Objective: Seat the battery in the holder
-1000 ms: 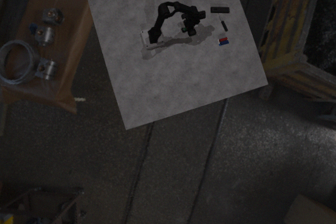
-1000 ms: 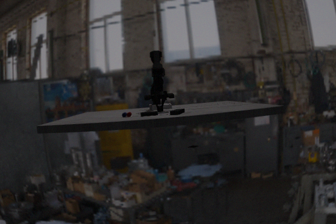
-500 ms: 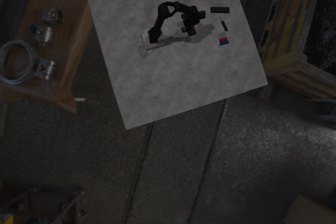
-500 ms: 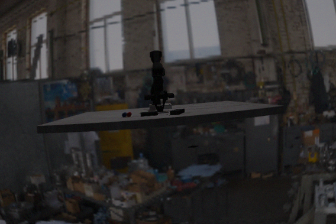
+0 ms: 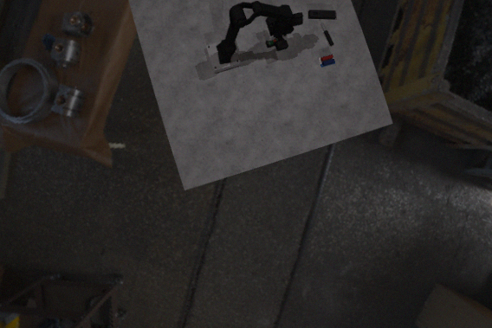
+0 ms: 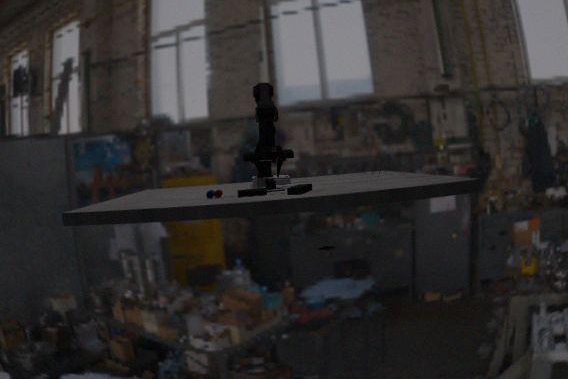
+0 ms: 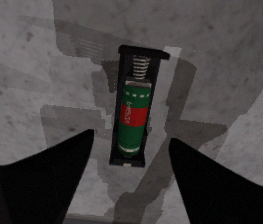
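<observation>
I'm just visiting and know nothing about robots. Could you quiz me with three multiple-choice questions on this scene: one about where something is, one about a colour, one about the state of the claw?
1. Where is the battery?
A. Lying in the black holder, one end at the spring
B. Loose on the grey table, away from the holder
C. Pinched between the claw's fingers

2. What colour is the band around the battery's middle?
A. Blue
B. Red
C. Yellow

3. What is the gripper doing?
A. Shut on the battery
B. Shut on the holder
C. Open, holding nothing

Answers:
1. A: the wrist view shows the battery lying lengthwise inside the holder, its upper end meeting the coil spring.
2. B: the body is green with a red band in the middle.
3. C: the two dark fingers stand wide apart either side of the holder, with table showing between them and the battery.
</observation>
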Motion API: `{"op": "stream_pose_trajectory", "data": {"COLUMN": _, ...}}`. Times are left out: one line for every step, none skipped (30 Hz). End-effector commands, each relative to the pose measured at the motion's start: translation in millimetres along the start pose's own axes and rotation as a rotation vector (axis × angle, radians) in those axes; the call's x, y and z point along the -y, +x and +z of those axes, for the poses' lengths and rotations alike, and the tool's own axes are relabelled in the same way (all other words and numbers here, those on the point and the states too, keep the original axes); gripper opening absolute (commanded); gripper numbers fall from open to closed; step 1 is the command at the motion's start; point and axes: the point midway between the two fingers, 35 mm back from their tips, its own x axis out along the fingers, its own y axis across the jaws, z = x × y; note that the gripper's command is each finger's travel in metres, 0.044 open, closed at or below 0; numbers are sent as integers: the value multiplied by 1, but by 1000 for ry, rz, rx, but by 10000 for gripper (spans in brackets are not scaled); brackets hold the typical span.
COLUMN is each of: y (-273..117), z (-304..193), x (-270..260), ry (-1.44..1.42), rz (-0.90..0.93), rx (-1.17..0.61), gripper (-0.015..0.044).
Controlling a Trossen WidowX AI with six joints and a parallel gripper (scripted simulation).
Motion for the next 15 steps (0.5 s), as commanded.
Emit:
{"op": "stream_pose_trajectory", "data": {"y": -42, "z": -2, "x": 0, "ry": -5, "rz": -1, "rx": 28, "gripper": 385}}
{"op": "stream_pose_trajectory", "data": {"y": -49, "z": -3, "x": 0, "ry": -5, "rz": -1, "rx": 28, "gripper": 411}}
{"op": "stream_pose_trajectory", "data": {"y": -54, "z": -5, "x": 0, "ry": -5, "rz": -1, "rx": 28, "gripper": 438}}
{"op": "stream_pose_trajectory", "data": {"y": -55, "z": -5, "x": 0, "ry": -5, "rz": -1, "rx": 28, "gripper": 440}}
{"op": "stream_pose_trajectory", "data": {"y": -56, "z": -5, "x": 0, "ry": -5, "rz": -1, "rx": 28, "gripper": 440}}
{"op": "stream_pose_trajectory", "data": {"y": -56, "z": -5, "x": 0, "ry": -5, "rz": -1, "rx": 28, "gripper": 440}}
{"op": "stream_pose_trajectory", "data": {"y": -56, "z": -5, "x": 0, "ry": -5, "rz": -1, "rx": 28, "gripper": 440}}
{"op": "stream_pose_trajectory", "data": {"y": -56, "z": -5, "x": 0, "ry": -5, "rz": -1, "rx": 28, "gripper": 440}}
{"op": "stream_pose_trajectory", "data": {"y": -56, "z": -5, "x": 0, "ry": -5, "rz": -1, "rx": 28, "gripper": 440}}
{"op": "stream_pose_trajectory", "data": {"y": -56, "z": -5, "x": 0, "ry": -5, "rz": -1, "rx": 28, "gripper": 440}}
{"op": "stream_pose_trajectory", "data": {"y": -56, "z": -5, "x": 0, "ry": -5, "rz": -1, "rx": 28, "gripper": 440}}
{"op": "stream_pose_trajectory", "data": {"y": -56, "z": -5, "x": 0, "ry": -5, "rz": -1, "rx": 28, "gripper": 440}}
{"op": "stream_pose_trajectory", "data": {"y": -56, "z": -5, "x": 0, "ry": -5, "rz": -1, "rx": 28, "gripper": 440}}
{"op": "stream_pose_trajectory", "data": {"y": -56, "z": -5, "x": 0, "ry": -5, "rz": -1, "rx": 28, "gripper": 440}}
{"op": "stream_pose_trajectory", "data": {"y": -56, "z": -5, "x": 0, "ry": -5, "rz": -1, "rx": 28, "gripper": 440}}
